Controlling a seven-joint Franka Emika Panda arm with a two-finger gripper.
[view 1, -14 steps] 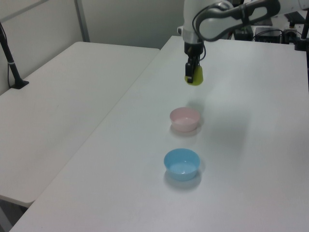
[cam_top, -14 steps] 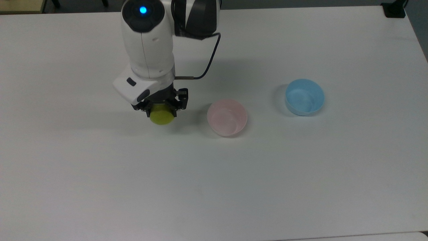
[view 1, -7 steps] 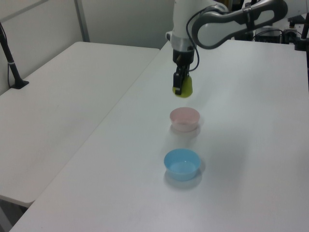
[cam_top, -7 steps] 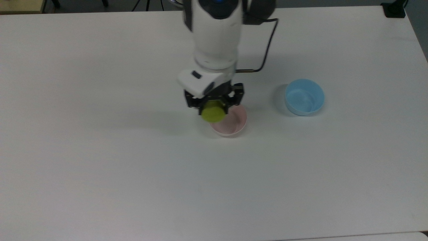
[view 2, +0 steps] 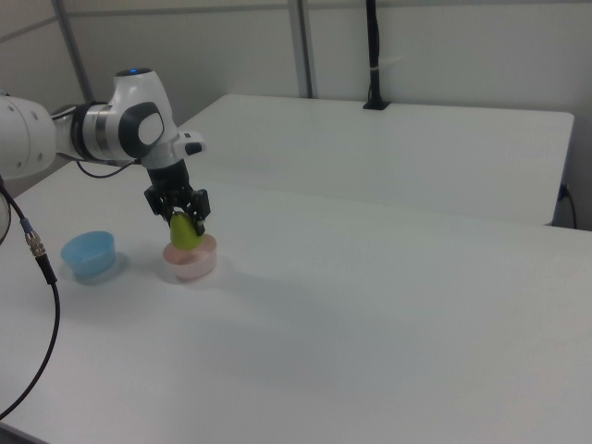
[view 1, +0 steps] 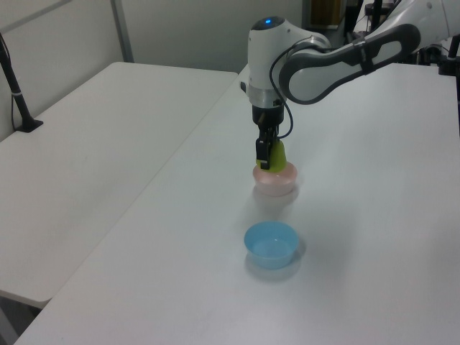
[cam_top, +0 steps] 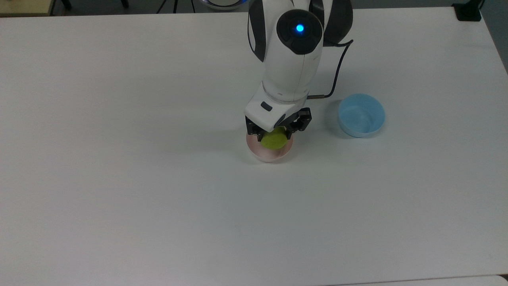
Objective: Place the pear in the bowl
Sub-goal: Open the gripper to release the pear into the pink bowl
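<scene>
The pear [cam_top: 274, 140] hangs clamped between the jaws of the gripper [cam_top: 276, 134], its broad yellow-green end pointing down and its lower part level with, or just inside, the rim of the pink bowl [cam_top: 269, 155]; in the left view the pear [view 1: 274, 154] sits directly over the bowl [view 1: 274, 182], and the right view shows the same, the pear [view 2: 186, 231] dipping toward the bowl [view 2: 191, 263]. Whether the fruit already touches the bowl's floor cannot be told. By the look of it the carrying is done and the task is near its end: the pear is lined up with the bowl's middle, and what is left is to let go and lift the arm away. The light blue bowl [cam_top: 361, 115] stands apart on the top view's right, with nothing in it, on the same white table [cam_top: 119, 190]. A dark cable [cam_top: 337, 79] loops from the arm's wrist above the bowls.
</scene>
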